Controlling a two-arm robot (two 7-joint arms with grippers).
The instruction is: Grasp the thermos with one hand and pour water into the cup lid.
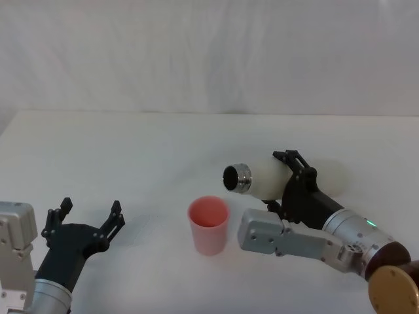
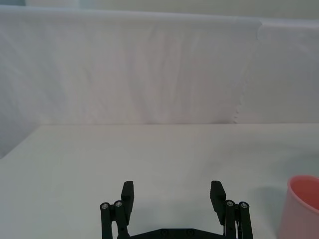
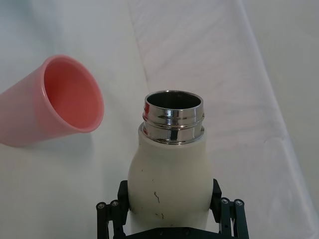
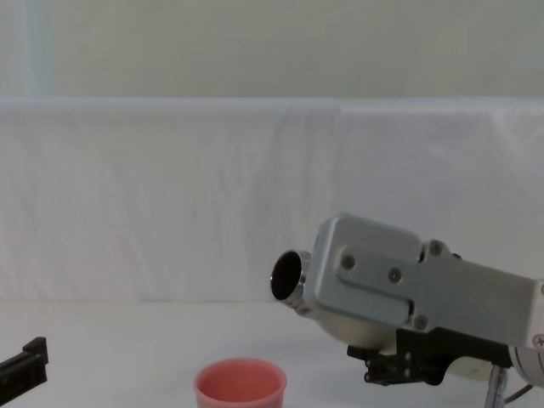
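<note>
Near me, my right gripper (image 1: 292,180) clamps the tipped thermos (image 1: 262,178); pouring has not started, its mouth must shift left over the cup (image 1: 209,225). Left gripper (image 1: 85,224) idles, fingers spread.

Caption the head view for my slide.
Right gripper holds the tilted cream-white steel-necked thermos, mouth not yet above the salmon-pink plastic cup lid; left gripper waits open.

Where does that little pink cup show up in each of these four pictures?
Head view: the pink cup stands at lower centre, below the tilted thermos's steel neck.
Left wrist view: cut off at the lower right edge.
Right wrist view: upper left.
Chest view: bottom edge, left of centre.
Shared landmark in all but the left wrist view: the steel neck beside it.
</note>
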